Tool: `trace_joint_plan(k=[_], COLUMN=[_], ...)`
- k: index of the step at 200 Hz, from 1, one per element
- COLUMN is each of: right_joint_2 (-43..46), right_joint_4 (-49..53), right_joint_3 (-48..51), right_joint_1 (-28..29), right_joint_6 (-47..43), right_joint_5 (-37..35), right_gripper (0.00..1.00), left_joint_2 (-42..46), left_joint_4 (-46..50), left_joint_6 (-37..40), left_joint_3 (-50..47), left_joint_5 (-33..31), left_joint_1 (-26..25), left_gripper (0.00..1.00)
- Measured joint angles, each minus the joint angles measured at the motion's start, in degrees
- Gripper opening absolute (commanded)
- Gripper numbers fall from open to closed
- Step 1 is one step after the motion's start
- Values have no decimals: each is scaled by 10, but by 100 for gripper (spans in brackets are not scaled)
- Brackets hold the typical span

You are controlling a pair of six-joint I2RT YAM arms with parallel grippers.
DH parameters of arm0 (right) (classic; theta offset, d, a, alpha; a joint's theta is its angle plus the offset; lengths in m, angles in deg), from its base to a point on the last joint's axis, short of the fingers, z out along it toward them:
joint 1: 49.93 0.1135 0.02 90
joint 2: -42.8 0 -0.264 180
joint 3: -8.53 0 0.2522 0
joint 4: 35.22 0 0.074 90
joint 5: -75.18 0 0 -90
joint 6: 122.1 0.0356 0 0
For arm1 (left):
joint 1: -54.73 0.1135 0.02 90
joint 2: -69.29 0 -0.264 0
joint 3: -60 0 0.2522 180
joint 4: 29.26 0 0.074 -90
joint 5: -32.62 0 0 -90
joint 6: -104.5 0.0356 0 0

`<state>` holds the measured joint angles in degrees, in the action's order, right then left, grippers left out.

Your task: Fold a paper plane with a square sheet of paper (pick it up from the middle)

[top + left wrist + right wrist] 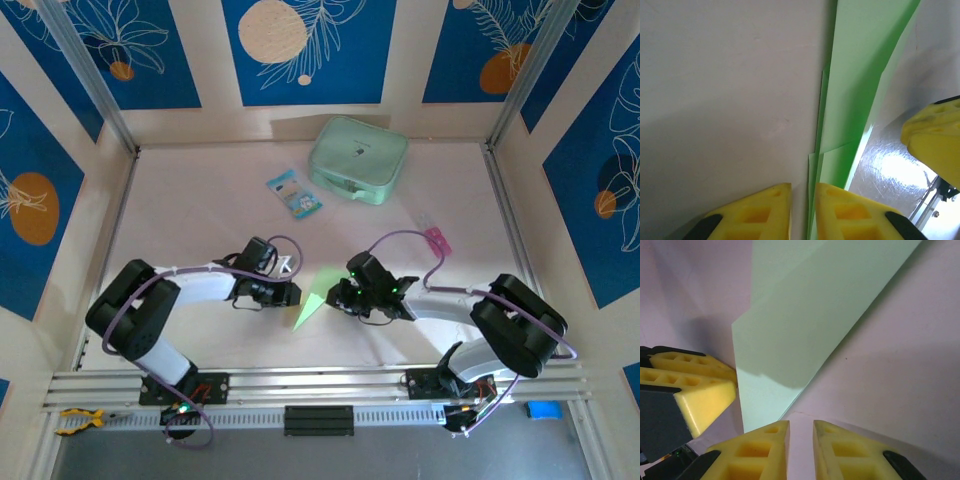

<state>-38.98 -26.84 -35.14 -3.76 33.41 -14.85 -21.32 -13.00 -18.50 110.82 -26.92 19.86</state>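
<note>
Green paper (312, 298), half folded to a point, lies unheld beside the nearly closed left jaws, the right jaws nearly closed on nothing, so the next move should press the crease flat.

Mint-green rounded zip case (358, 160) at the far middle of the pale table (200, 200), 1 small blue-and-white printed packet (294, 194) just left of it, small pink item (436, 240) farther right, blue leaf-patterned wall panels (300, 50) behind.
</note>
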Motion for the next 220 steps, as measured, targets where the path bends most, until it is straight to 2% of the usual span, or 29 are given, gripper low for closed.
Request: trace_joint_plan(k=[89,131,220], right_joint_2=[-37,-37,-44], right_joint_4=[-14,-15,-49], right_joint_3=[-12,-12,-11], right_joint_1=[-4,-12,-14], right_joint_6=[0,0,4], right_joint_5=[9,11,27], right_gripper=[22,22,21], left_joint_2=[-26,-38,-61], left_joint_4=[-25,-39,-61], left_joint_6=[-2,-2,-17], left_joint_3=[1,2,6], left_joint_5=[51,71,116], left_joint_1=[5,5,10], left_gripper=[24,21,21])
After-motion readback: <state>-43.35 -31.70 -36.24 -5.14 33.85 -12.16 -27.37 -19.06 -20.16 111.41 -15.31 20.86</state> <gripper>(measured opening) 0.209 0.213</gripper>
